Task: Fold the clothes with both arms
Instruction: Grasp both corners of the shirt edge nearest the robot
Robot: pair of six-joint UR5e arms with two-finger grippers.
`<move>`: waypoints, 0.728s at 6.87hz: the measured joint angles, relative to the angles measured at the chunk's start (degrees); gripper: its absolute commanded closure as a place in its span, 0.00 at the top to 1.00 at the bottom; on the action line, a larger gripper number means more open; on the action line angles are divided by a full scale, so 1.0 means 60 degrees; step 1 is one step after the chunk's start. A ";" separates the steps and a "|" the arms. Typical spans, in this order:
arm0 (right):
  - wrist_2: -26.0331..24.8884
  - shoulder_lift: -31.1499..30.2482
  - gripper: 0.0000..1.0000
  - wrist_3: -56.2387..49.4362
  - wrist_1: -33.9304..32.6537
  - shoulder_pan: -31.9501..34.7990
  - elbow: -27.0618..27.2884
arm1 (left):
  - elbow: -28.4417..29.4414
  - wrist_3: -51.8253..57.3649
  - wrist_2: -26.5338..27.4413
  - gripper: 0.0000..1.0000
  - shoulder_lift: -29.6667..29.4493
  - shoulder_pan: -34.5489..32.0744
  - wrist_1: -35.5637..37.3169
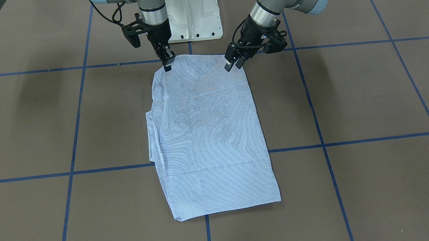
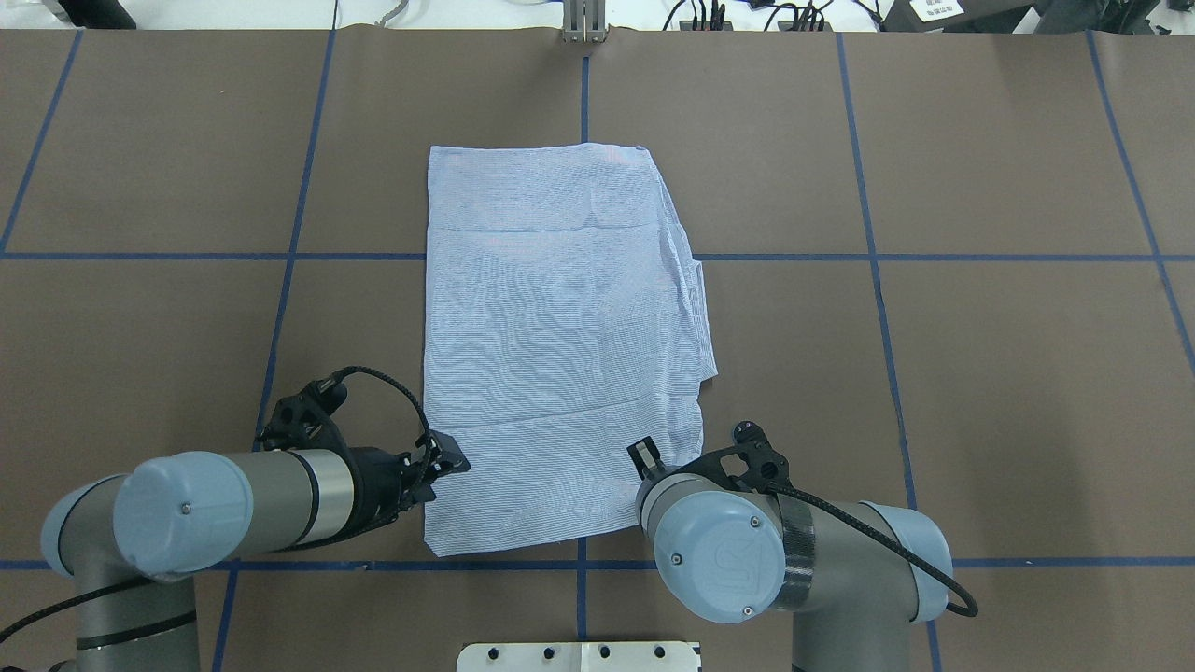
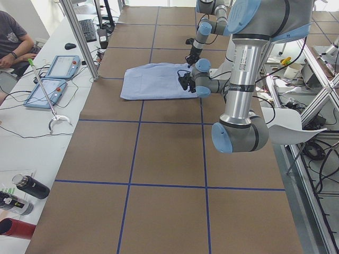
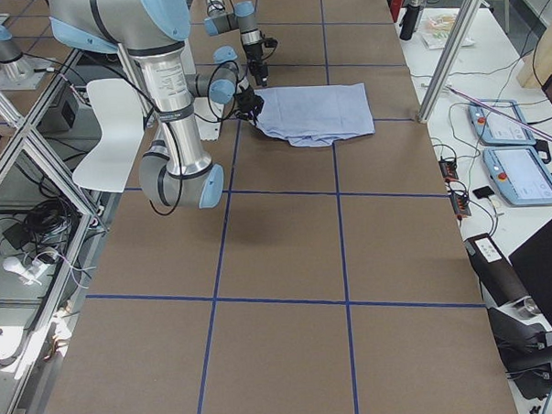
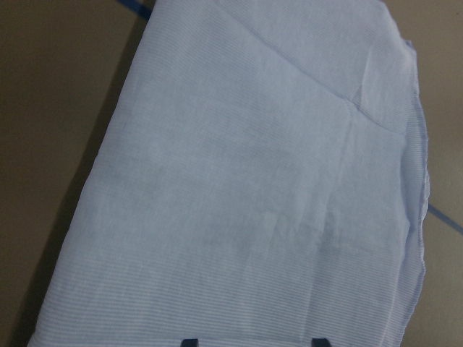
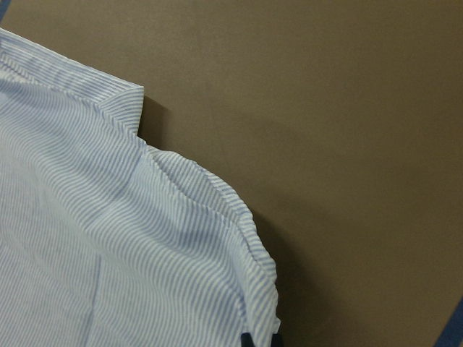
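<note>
The light blue striped shirt [image 1: 208, 136] [image 2: 560, 355] lies flat on the brown table, folded into a long rectangle. Both grippers are at its end nearest the robot base. My left gripper [image 1: 233, 64] [image 2: 448, 464] hovers open at one corner; in its wrist view the fingertips [image 5: 189, 341] stand wide apart over the cloth [image 5: 253, 181]. My right gripper [image 1: 167, 65] [image 2: 644, 457] is at the other corner, its fingers close together on the ruffled shirt edge [image 6: 253, 275]. The collar and buttons are hidden.
The white pedestal base [image 1: 191, 15] stands just behind the shirt. Blue tape lines [image 1: 316, 145] grid the brown table. At the table's left end a seated person [image 3: 13, 37] and control tablets [image 3: 53, 69] show. A white curved part of the robot's stand shows behind the arms.
</note>
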 measured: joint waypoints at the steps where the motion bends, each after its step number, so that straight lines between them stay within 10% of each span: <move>1: 0.0001 -0.0004 0.00 -0.0001 0.0000 0.0000 0.0005 | 0.0015 -0.0418 0.0222 0.61 0.0102 0.0386 0.0018; 5: 0.0002 0.0015 0.00 -0.0001 0.0000 -0.0010 0.0023 | 0.0090 -0.0703 0.0565 0.59 0.0222 0.0795 0.0225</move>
